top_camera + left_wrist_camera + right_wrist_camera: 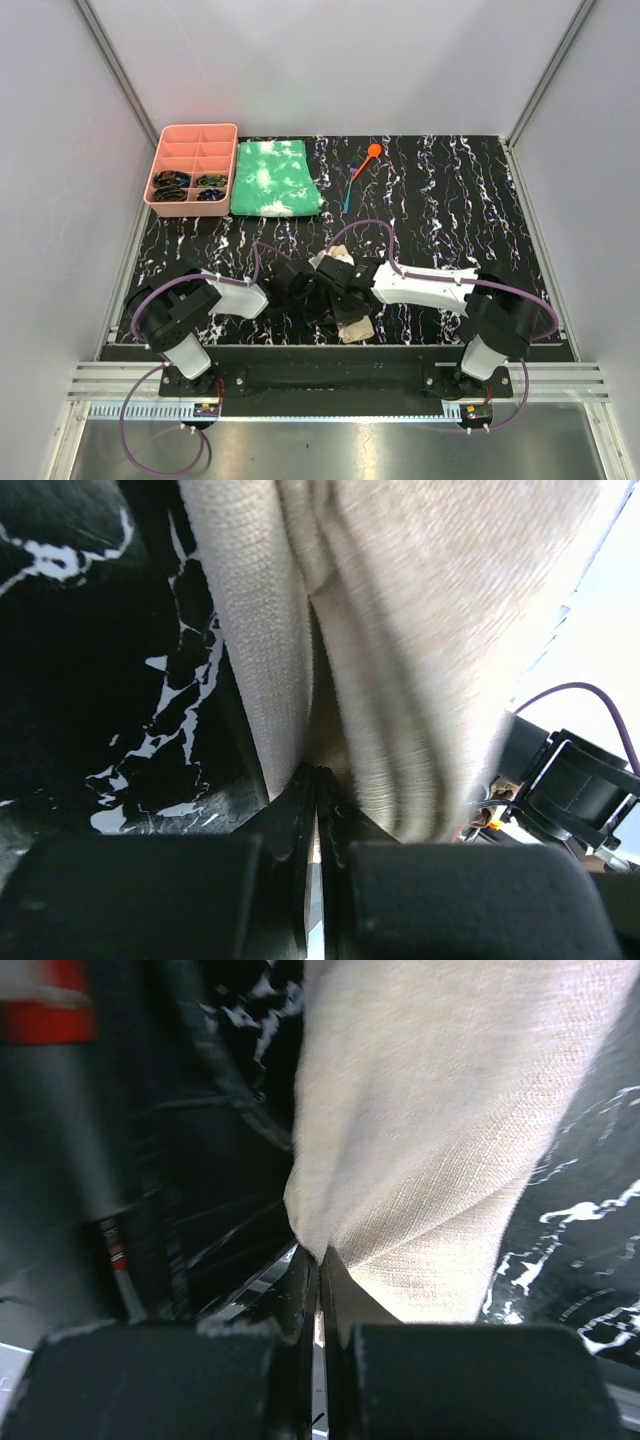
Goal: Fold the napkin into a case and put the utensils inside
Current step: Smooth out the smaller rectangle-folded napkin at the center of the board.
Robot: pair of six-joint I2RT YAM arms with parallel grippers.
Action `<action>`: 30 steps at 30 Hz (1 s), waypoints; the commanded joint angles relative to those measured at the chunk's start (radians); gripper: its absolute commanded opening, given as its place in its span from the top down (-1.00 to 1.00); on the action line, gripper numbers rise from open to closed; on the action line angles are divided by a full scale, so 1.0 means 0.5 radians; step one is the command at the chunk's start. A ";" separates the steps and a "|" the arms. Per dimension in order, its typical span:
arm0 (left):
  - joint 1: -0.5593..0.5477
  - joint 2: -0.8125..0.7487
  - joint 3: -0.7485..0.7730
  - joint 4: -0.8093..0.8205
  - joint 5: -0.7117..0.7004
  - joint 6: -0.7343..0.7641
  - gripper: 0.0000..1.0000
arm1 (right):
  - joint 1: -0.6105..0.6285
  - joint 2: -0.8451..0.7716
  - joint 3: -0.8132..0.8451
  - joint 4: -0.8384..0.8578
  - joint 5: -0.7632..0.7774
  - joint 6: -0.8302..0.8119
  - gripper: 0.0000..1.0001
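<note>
Plain tan cloth napkin (400, 630) is pinched by left gripper (317, 780) and right gripper (320, 1260) alike, well nearward of the green-and-white mottled cloth (275, 178). Orange plastic spoon (368, 157) and slim blue utensil (349, 195) are laid just right of that cloth.

A black tabletop (480, 200) veined with white marbling sits inside plain pale grey wall panels (330, 60), joined by aluminium corner posts (118, 70). An aluminium rail (340, 385) runs along the near edge; below it lies what looks like a brushed-metal surface (330, 450), catching soft light.
</note>
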 commanded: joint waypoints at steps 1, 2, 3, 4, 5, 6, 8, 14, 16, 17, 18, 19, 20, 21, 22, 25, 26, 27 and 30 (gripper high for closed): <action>-0.039 -0.042 0.028 -0.048 -0.051 0.035 0.92 | -0.040 -0.008 -0.105 0.228 -0.138 0.095 1.00; -0.039 -0.079 0.028 -0.066 -0.051 0.044 0.90 | -0.046 -0.023 -0.117 0.234 -0.141 0.095 1.00; -0.045 -0.103 0.022 -0.090 -0.060 0.047 0.88 | -0.056 -0.036 -0.129 0.238 -0.138 0.092 1.00; -0.042 -0.134 0.010 -0.136 -0.067 0.054 0.86 | -0.062 -0.048 -0.154 0.241 -0.138 0.082 1.00; -0.042 -0.204 0.004 -0.170 -0.073 0.066 0.85 | -0.077 -0.075 -0.163 0.241 -0.138 0.082 1.00; -0.042 -0.235 -0.005 -0.198 -0.094 0.072 0.84 | -0.086 -0.085 -0.175 0.241 -0.138 0.076 1.00; -0.039 -0.318 -0.006 -0.311 -0.125 0.099 0.81 | -0.111 -0.115 -0.215 0.241 -0.144 0.067 1.00; -0.039 -0.233 0.007 -0.318 -0.134 0.106 0.83 | -0.120 -0.195 -0.270 0.256 -0.193 0.061 1.00; -0.039 -0.165 0.025 -0.257 -0.119 0.097 0.86 | -0.123 -0.205 -0.252 0.259 -0.211 0.067 1.00; -0.039 -0.107 0.028 -0.235 -0.116 0.084 0.88 | -0.123 -0.205 -0.243 0.259 -0.217 0.064 1.00; -0.039 -0.085 0.028 -0.211 -0.122 0.078 0.88 | -0.120 -0.202 -0.237 0.262 -0.227 0.067 1.00; -0.039 -0.067 0.037 -0.201 -0.128 0.075 0.89 | -0.123 -0.198 -0.228 0.268 -0.242 0.076 1.00; -0.039 -0.042 0.041 -0.201 -0.137 0.078 0.90 | -0.123 -0.204 -0.227 0.277 -0.248 0.079 1.00; -0.039 -0.036 0.041 -0.201 -0.146 0.078 0.90 | -0.120 -0.202 -0.231 0.290 -0.254 0.082 1.00; -0.039 -0.039 0.047 -0.198 -0.153 0.078 0.90 | -0.123 -0.201 -0.252 0.308 -0.272 0.091 1.00; -0.042 -0.100 0.047 -0.256 -0.201 0.097 0.92 | -0.126 -0.143 -0.313 0.394 -0.309 0.095 1.00; -0.039 -0.185 0.044 -0.284 -0.223 0.124 0.88 | -0.126 -0.107 -0.329 0.427 -0.322 0.101 1.00; -0.030 -0.235 0.041 -0.323 -0.293 0.139 0.85 | -0.126 -0.097 -0.365 0.446 -0.325 0.107 1.00; 0.040 -0.404 0.028 -0.489 -0.361 0.216 0.75 | -0.145 -0.100 -0.439 0.489 -0.328 0.116 1.00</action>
